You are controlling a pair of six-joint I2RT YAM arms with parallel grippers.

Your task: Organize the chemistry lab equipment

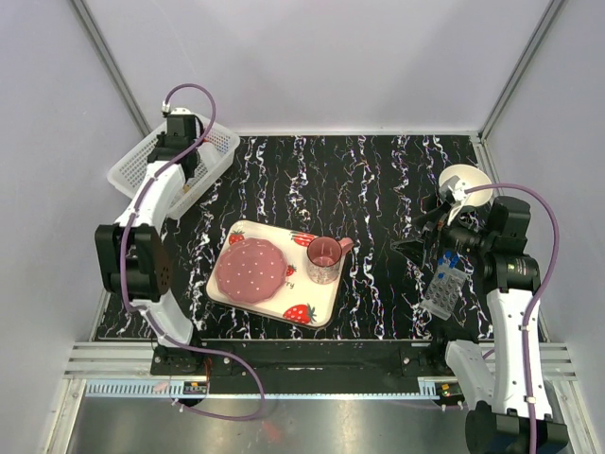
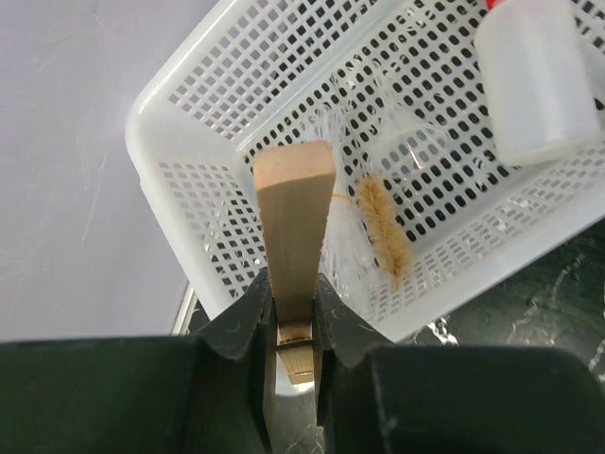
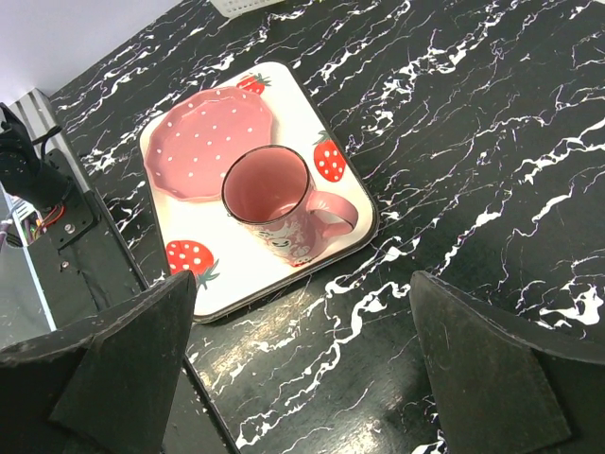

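Note:
My left gripper is shut on the slim tan wooden tool, which points out over the white perforated basket. Inside the basket lie a translucent bottle with a red cap, a tan bristle brush and a clear glass piece. Seen from above, the left gripper hovers over the basket at the table's far left. My right gripper is open and empty, above bare table. The clear tube rack, with blue-tipped tubes, lies just under the right arm.
A strawberry-print tray sits mid-table, carrying a pink plate and a pink cup. The right wrist view shows the cup and tray ahead of the open fingers. A white round dish is at the right edge.

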